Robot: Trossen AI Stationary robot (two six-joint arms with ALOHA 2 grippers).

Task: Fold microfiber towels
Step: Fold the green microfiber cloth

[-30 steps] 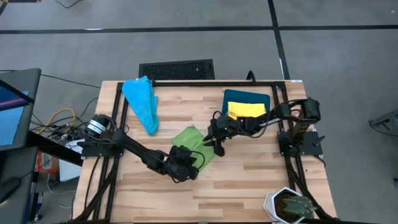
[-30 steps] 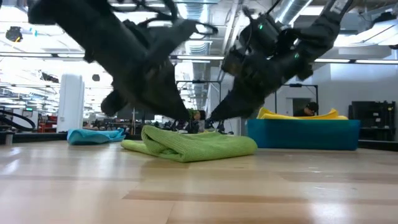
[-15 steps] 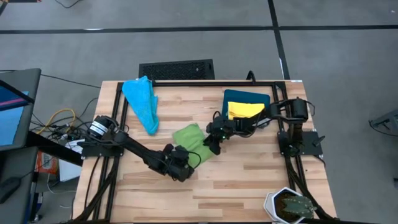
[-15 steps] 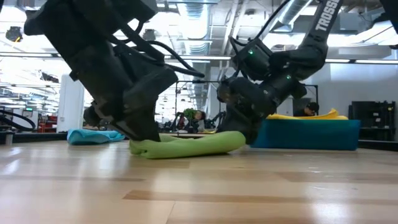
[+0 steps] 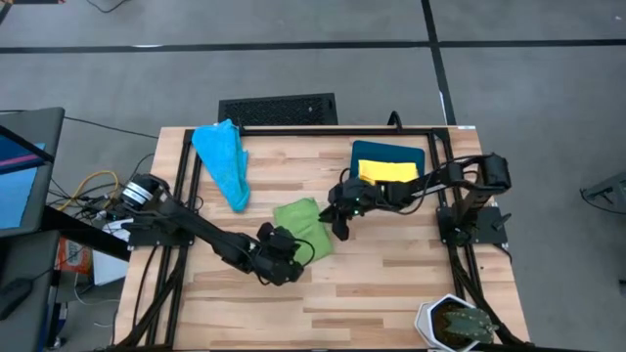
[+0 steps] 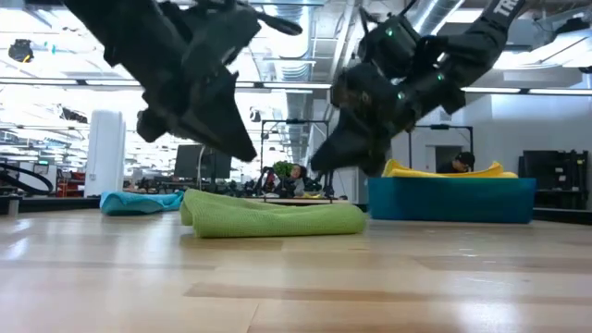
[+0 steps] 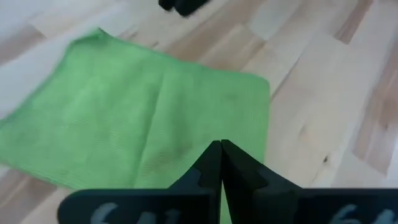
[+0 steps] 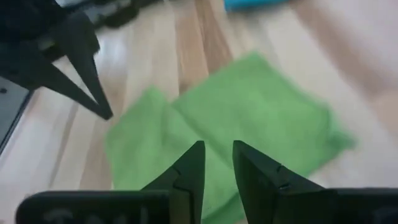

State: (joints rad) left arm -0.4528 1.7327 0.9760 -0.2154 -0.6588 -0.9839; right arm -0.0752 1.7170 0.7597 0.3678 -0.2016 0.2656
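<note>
A green microfiber towel point(image 5: 303, 227) lies folded and flat on the wooden table point(image 5: 391, 264), near its middle; it also shows in the low view point(image 6: 273, 217). My left gripper point(image 5: 290, 250) hovers above the towel's near left part, fingers shut point(image 7: 221, 150), clear of the cloth point(image 6: 248, 155). My right gripper point(image 5: 338, 227) hovers above the towel's right end point(image 6: 319, 166), with a narrow gap between its fingers point(image 8: 217, 152). Neither touches the towel.
A light blue towel point(image 5: 223, 161) lies crumpled at the far left. A dark teal bin point(image 5: 389, 156) at the far right holds a yellow towel point(image 5: 386, 173). A white pot with a plant point(image 5: 455, 323) stands at the near right corner. Bare wood lies in front of the green towel.
Half a second ago both grippers were pressed down on the green towel's two ends; both have since risen clear of it. The towel, which bulged up a second ago, now lies flatter on the table.
</note>
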